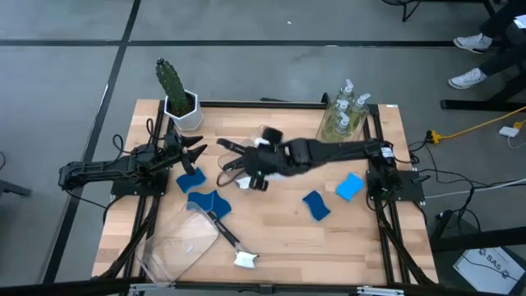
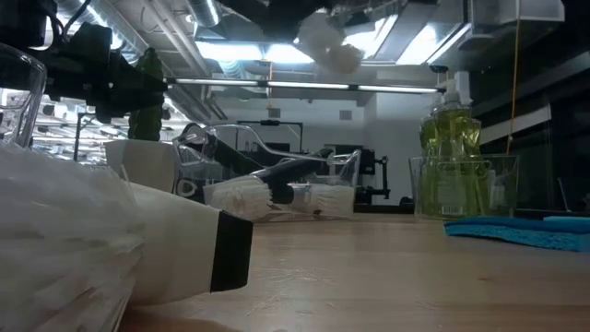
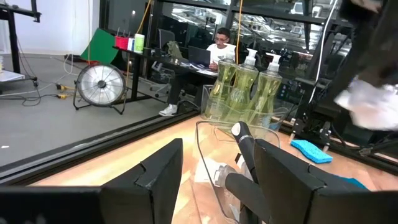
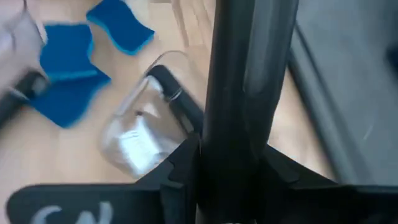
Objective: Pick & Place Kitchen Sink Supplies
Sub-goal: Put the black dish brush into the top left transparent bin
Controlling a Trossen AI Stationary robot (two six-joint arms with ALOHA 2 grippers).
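My right gripper [image 1: 251, 164] reaches over the table's middle and is shut on a black-handled dish brush [image 4: 249, 74]. Its white head shows blurred and high in the low view [image 2: 327, 41]. Below it a clear bin [image 2: 267, 189] holds more brushes. My left gripper [image 1: 196, 152] waits open at the table's left, its fingers [image 3: 155, 177] apart and facing that bin [image 3: 236, 155]. Another brush [image 1: 226, 234] lies near the front edge. Several blue sponges lie flat on the table [image 1: 191, 179] [image 1: 209, 201] [image 1: 316, 204] [image 1: 349, 185]. Soap bottles [image 1: 345, 115] stand in a far-right bin. My right gripper pinches the dish brush's black handle [image 4: 231, 146] between its two fingers. The handle runs on past the fingers through the wrist view. The brush is lifted clear of the table, its white head [image 2: 327, 41] up in the air. Which end of the handle the fingers are on cannot be told.
A potted cactus [image 1: 177, 90] stands at the far left corner. A clear bin [image 1: 181, 238] lies tipped at the near left. Bare wood shows along the near right of the table [image 1: 329, 247]. A person sits at a desk beyond the table [image 3: 221, 40].
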